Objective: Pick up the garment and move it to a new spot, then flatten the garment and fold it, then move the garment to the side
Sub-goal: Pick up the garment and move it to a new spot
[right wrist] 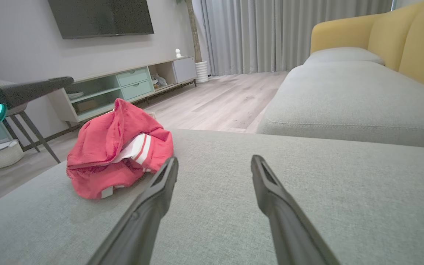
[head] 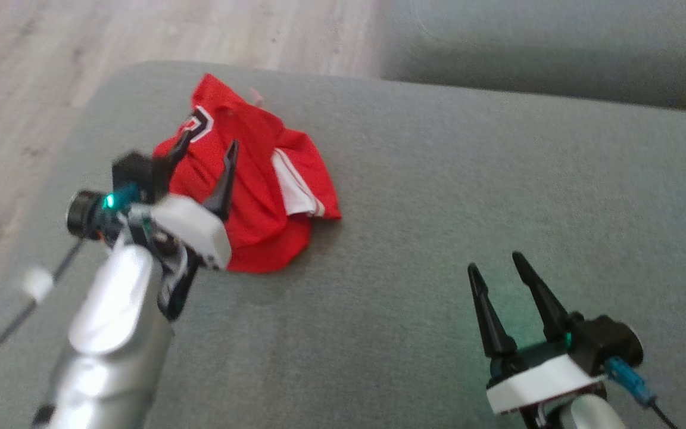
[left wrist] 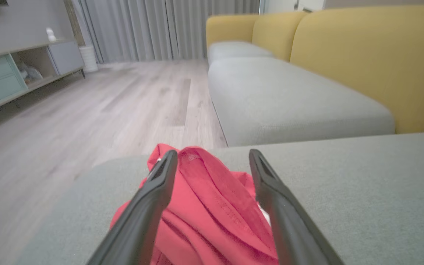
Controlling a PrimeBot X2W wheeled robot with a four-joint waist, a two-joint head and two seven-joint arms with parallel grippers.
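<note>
**Fig. Head view, L to R.** Wood floor runs along the far L edge.

- **L gripper**: fingers spread, nothing held. Tips sit over the near-L part of the garment. Can't tell whether they touch the cloth.
- **Garment:** red, crumpled in a heap, w/ a white striped panel on its R side and a dark-edged white mark near the top. It lies on the grey cushion, close to the cushion's rounded L corner. Bare grey fabric lies btwn the heap and the R gripper.
- **R gripper:** fingers apart and empty, over the cushion at lower R, well apart from the garment. A green light shows at its base.
- **Second grey cushion**: upper R, behind the first.

**L wrist view.** The two dark fingers straddle the red folds, and the heap rises btwn them. Floor is to the L, and a grey seat w/ yellow backrest to the R. Curtains hang behind.

**R wrist view.** One finger of the L gripper pokes in at far L. The garment sits L of centre on the cushion, w/ its white striped panel facing the cam. The R gripper's parted fingers point past the garment's R side at bare fabric. A TV and a low cabinet stand at the wall behind.
</note>
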